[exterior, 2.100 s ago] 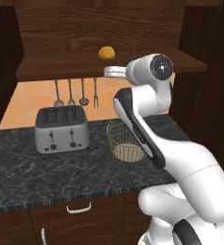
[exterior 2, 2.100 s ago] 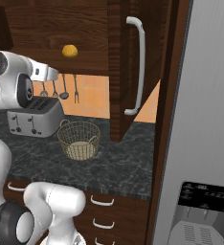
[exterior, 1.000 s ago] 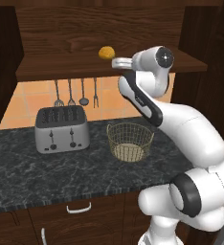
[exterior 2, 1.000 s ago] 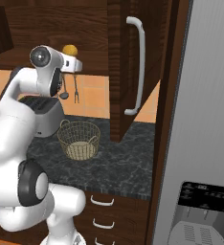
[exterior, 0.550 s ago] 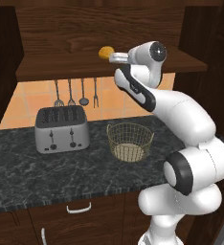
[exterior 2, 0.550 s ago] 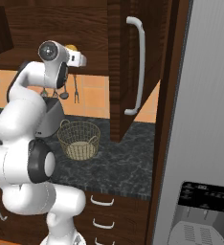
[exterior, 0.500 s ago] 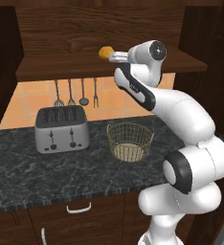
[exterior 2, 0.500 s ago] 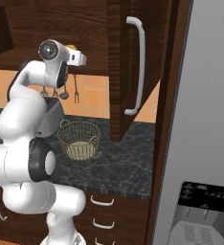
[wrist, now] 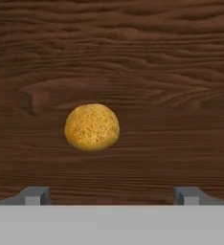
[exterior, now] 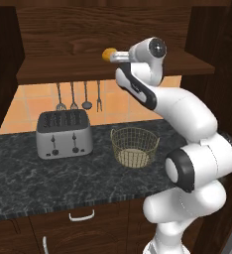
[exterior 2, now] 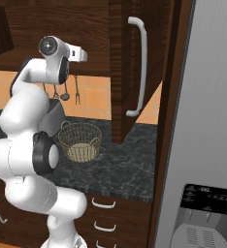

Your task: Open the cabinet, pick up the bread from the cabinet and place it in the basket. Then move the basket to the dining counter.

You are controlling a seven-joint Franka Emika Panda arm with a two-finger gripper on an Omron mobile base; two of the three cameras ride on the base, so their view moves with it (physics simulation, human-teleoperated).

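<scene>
before the bread [wrist: 92,127], gripper [wrist: 111,195] wide, empty

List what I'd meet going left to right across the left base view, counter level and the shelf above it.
Toaster → hanging utensils → bread on the cabinet shelf → open gripper right beside it → basket on the countertop.

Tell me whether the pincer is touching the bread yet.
Apart. In the hand view the bread sits on the cabinet wood ahead of the open pincer, clear wood between it and both fingertips.
</scene>
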